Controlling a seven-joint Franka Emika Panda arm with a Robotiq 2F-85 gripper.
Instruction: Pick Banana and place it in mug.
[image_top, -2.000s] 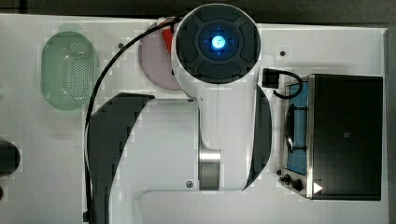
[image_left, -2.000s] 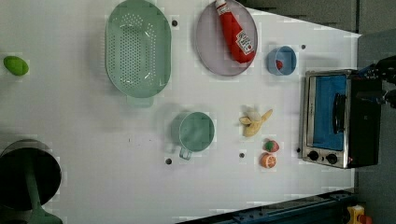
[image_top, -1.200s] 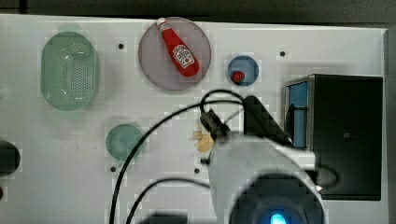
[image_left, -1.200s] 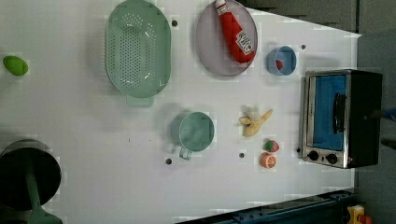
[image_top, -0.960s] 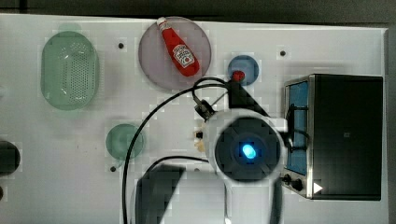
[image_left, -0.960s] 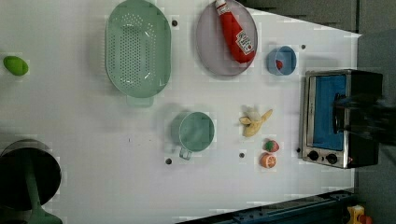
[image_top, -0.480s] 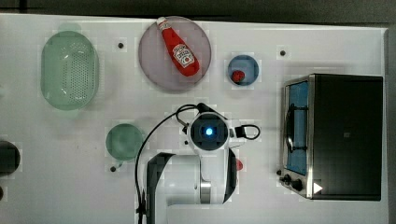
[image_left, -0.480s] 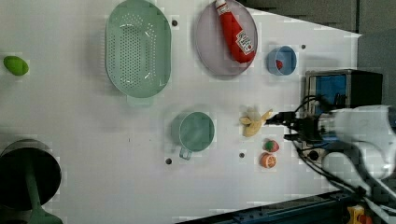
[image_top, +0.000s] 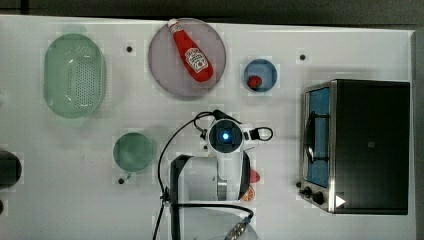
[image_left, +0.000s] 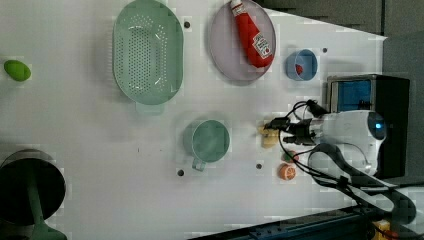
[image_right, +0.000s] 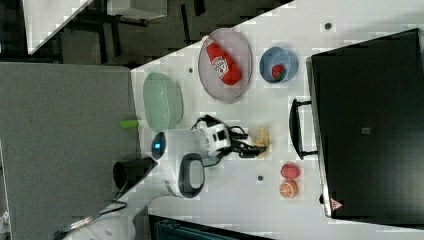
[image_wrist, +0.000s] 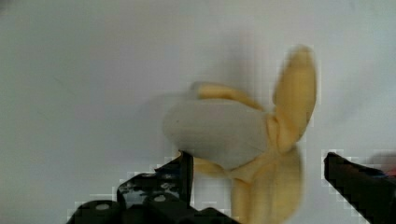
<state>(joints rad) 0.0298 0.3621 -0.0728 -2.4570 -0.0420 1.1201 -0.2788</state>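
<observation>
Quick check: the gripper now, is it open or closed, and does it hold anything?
Gripper: open, holding nothing; its fingers stand on either side of the banana, which lies on the table.

Bright, even light is washing over the white table, leaving only faint, soft shadows hugging the mug and colander. Blocky compression patches are speckling the table around the mug. In the wrist view the banana is showing blurred, its peel tips smearing, a pale shadow spreading beside it.
</observation>
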